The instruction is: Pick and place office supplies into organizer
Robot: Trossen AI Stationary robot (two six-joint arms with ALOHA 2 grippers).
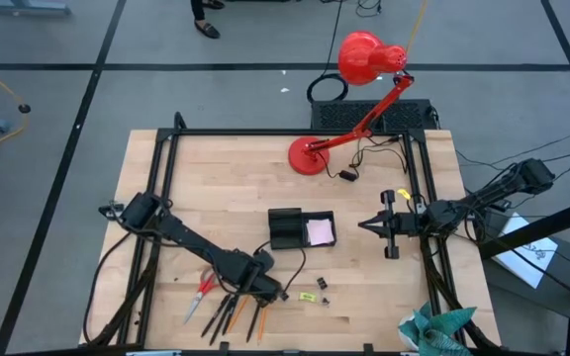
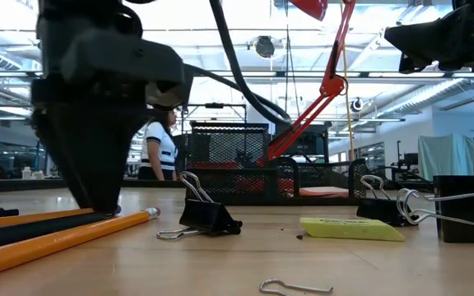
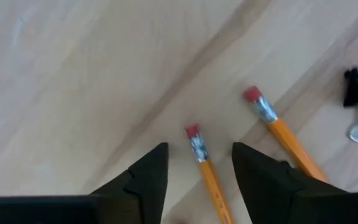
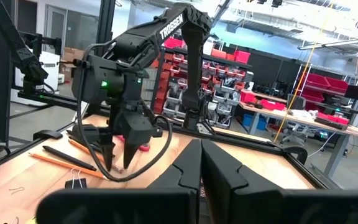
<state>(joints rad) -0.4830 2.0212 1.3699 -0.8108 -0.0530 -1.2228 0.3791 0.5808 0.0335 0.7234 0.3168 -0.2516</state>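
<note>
My left gripper (image 3: pixel 199 147) points down near the table's front edge, open. Its two fingers stand on either side of an orange pencil (image 3: pixel 205 168) just below the red eraser end, without touching it. A second orange pencil (image 3: pixel 281 134) lies beside it on the wood, next to several other pencils (image 1: pixel 234 314) and the red-handled scissors (image 1: pixel 202 294). The black organizer (image 1: pixel 285 229) stands mid-table with a pink sticky-note pad (image 1: pixel 321 232) in one compartment. My right gripper (image 1: pixel 364 225) hovers shut at the right, holding nothing.
A black binder clip (image 2: pixel 208 215), a yellow-green eraser (image 2: pixel 352 228), more clips (image 2: pixel 393 210) and a loose wire clip (image 2: pixel 295 286) lie near the front. The red desk lamp (image 1: pixel 307 156) stands at the far edge. A teal cloth (image 1: pixel 433 331) lies at the front right corner.
</note>
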